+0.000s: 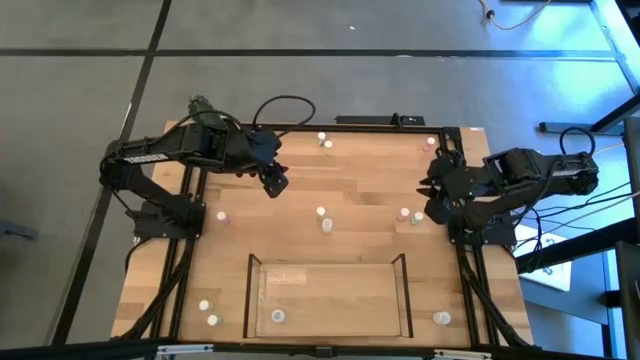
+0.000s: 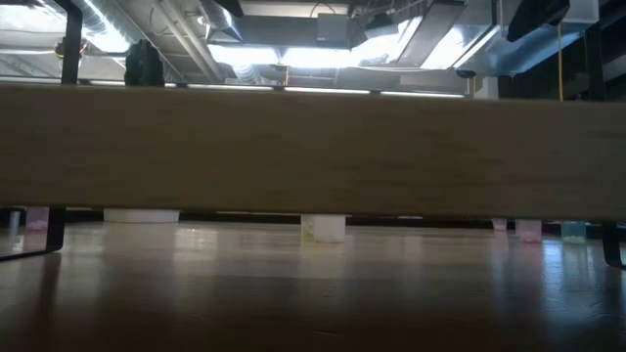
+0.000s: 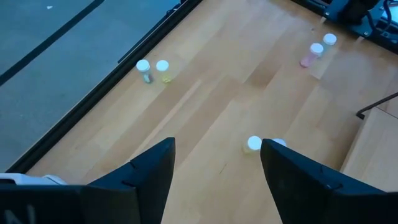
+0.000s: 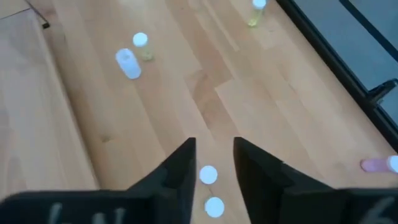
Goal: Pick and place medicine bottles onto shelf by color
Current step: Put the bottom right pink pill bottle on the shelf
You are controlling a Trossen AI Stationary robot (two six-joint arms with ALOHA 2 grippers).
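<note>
- the task was at an early stage: the shelf [image 1: 400, 285], sitting at the 6 o'clock side of the surface [image 1: 350, 180] in the high view, held only one bottle [image 1: 278, 316], near its 7 o'clock corner.
- the other medicine bottles stood scattered outside it. two [image 1: 323, 139] were near the 12 o'clock edge, one [image 1: 222, 215] at 9 o'clock, two [image 1: 323, 217] touching or nearly so at the centre, and two [image 1: 410, 215] close together toward 3 o'clock.
- one more bottle [image 1: 430, 144] stood at the 1 o'clock corner, two [image 1: 208, 310] lay outside the shelf at 7 o'clock, and one [image 1: 442, 318] at 5 o'clock.
- the right tool [image 4: 212, 158] hung over the pair toward 3 o'clock. its fingers were parted a little, gripping nothing, with two pale caps [image 4: 208, 175] showing in the gap below them in its wrist view.
- as a judgement, that arm was lining up a pick, or had just let go; the pictures could not settle which.
- the left tool [image 3: 217, 163] hovered at about 10 o'clock above bare wood, fingers spread wide and empty, with the centre pair [image 3: 254, 144] ahead of it.
- nearly all of the sorting remained, and no grouping by colour showed on the shelf yet.
</note>
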